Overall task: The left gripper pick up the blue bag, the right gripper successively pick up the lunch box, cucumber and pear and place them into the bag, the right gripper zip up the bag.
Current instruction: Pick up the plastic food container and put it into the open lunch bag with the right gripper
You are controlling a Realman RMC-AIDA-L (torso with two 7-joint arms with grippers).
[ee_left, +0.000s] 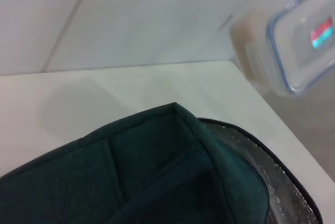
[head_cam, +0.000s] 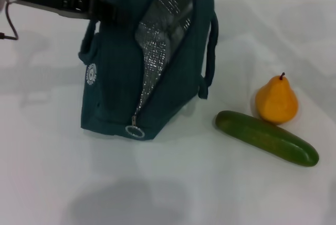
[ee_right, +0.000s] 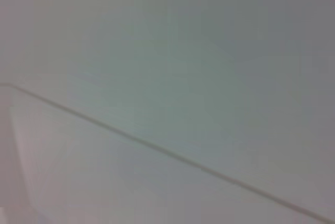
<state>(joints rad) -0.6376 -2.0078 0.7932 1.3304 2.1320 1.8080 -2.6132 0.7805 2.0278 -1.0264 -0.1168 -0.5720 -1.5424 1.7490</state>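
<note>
**Lunch box aloft beside the open bag**

While the left gripper [head_cam: 107, 9], a black two-fingered claw on a black bar, reaches in from the robot's left and is closed on the top of the large dark teal fabric blue bag [head_cam: 115, 88], the bag stands upright on the white table [head_cam: 173, 188] with its zipper undone. The silver foil lining [head_cam: 160, 41] shows through the long slanted gap, and the ring-pull [head_cam: 135, 131] hangs at the low end of the zip, near the table.

The lunch box [ee_left: 293, 41], a small clear rectangular plastic container with a blue-rimmed lid and a red-and-blue label, appears only in the left wrist view. It is off the table, up beyond the bag's open rim and tilted. The right gripper's fingers are most likely closed on the box.

The coming move seems to turn on one relation: the box lies to the open-mouth side of the bag, higher than the rim, so it would need to travel across and down into the foil-lined opening. That opening is long and narrow, running from the bag's top down its front, and I judge the box should go in with its long side along that line.

The long dark green cucumber [head_cam: 266, 138] lies on the robot's right, angled across the table, with the orange-yellow pear [head_cam: 276, 100] standing just behind it; both wait nearer the right arm.
</note>
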